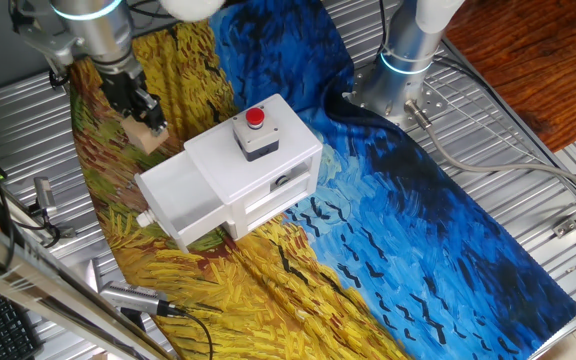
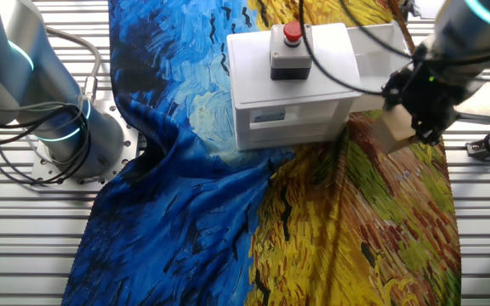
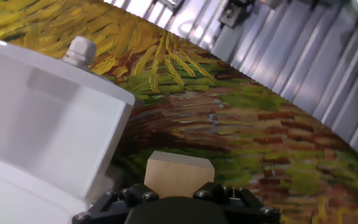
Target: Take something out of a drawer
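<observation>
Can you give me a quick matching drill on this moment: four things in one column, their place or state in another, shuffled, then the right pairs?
Things:
1. wooden block
2. drawer
3. red button
4. cloth

Place or state:
A. pulled open, nothing seen inside
B. on top of the white box
C. spread under the box, blue and yellow
D. held in the gripper jaws, out beside the drawer

Pairs: 1-D, 2-A, 3-B, 4-C

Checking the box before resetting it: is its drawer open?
Yes, the drawer is pulled out and empty, with its knob at the front.
</observation>
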Action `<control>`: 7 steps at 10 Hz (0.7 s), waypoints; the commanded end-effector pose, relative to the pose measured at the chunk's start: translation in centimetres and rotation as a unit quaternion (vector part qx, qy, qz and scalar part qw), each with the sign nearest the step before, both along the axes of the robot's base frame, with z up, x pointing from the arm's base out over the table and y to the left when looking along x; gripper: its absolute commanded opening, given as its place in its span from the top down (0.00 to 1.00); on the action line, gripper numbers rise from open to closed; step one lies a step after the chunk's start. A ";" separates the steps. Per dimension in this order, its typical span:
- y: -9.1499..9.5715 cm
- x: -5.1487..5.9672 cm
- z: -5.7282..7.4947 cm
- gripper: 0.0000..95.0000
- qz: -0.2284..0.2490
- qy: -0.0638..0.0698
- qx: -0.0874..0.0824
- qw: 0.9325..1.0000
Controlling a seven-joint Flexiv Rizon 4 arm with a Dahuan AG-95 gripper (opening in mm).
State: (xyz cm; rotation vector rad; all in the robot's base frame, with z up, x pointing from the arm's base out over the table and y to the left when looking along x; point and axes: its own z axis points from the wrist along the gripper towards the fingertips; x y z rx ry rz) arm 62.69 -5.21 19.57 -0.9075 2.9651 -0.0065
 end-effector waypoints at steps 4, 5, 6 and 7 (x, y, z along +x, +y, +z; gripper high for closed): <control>0.0 0.0 -0.2 1.00 -0.026 0.003 0.003 1.000; 0.0 0.0 -0.2 1.00 -0.027 0.001 0.005 1.000; -0.2 0.0 -0.5 1.00 -0.024 0.001 0.007 1.000; -0.8 0.0 -1.4 1.00 -0.023 -0.003 0.009 1.000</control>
